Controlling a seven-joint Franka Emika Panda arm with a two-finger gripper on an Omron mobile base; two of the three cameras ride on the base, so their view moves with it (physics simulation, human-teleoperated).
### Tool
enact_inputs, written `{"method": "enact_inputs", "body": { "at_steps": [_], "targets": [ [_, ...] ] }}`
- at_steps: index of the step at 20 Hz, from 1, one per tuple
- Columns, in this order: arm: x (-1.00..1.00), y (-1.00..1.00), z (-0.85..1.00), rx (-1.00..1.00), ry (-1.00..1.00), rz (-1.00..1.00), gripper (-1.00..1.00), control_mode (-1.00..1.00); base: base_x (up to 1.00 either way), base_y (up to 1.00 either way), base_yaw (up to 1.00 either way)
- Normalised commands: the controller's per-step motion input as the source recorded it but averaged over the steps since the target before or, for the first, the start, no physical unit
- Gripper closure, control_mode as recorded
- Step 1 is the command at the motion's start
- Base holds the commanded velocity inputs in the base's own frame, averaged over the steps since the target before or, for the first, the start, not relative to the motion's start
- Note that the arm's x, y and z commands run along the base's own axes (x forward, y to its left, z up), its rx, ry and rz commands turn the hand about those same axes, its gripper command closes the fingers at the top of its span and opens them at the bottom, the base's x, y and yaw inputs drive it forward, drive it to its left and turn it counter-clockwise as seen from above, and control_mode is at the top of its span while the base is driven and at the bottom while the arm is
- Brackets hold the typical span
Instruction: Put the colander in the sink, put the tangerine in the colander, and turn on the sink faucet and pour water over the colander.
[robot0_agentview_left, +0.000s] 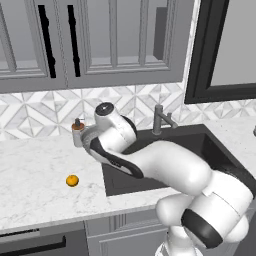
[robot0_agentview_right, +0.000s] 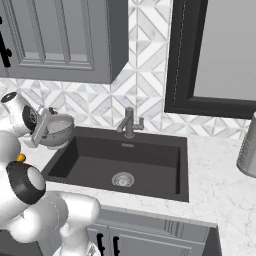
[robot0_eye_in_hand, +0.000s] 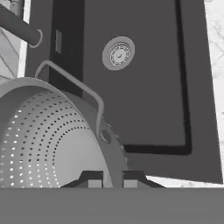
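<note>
Gripper (robot0_eye_in_hand: 110, 180) clamped on the rim of the colander (robot0_eye_in_hand: 48, 140), fingertips either side of the thin metal wall. Colander held tilted in the air above the left edge of the sink (robot0_agentview_right: 155, 162), at about nine o'clock from the drain (robot0_agentview_right: 123, 179). Tangerine (robot0_agentview_left: 72, 180) resting on the marble counter (robot0_agentview_left: 30, 175), well apart, at nine o'clock from the basin. Sink faucet (robot0_agentview_right: 129, 122) upright at twelve o'clock behind the basin.
</note>
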Motion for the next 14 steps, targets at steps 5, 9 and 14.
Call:
{"method": "enact_inputs", "body": {
  "at_steps": [5,9,14],
  "targets": [
    [-0.18,-0.62,0.02,0.06,0.04,-0.59,1.0,-1.0,0.0,0.0,0.0],
    [-0.08,-0.24,-0.06,0.06,0.01,-0.52,1.0,-1.0,0.0,0.0,0.0],
    [0.06,0.0,-0.2,0.05,0.0,-0.44,1.0,-1.0,0.0,0.0,0.0]
  ]
}}
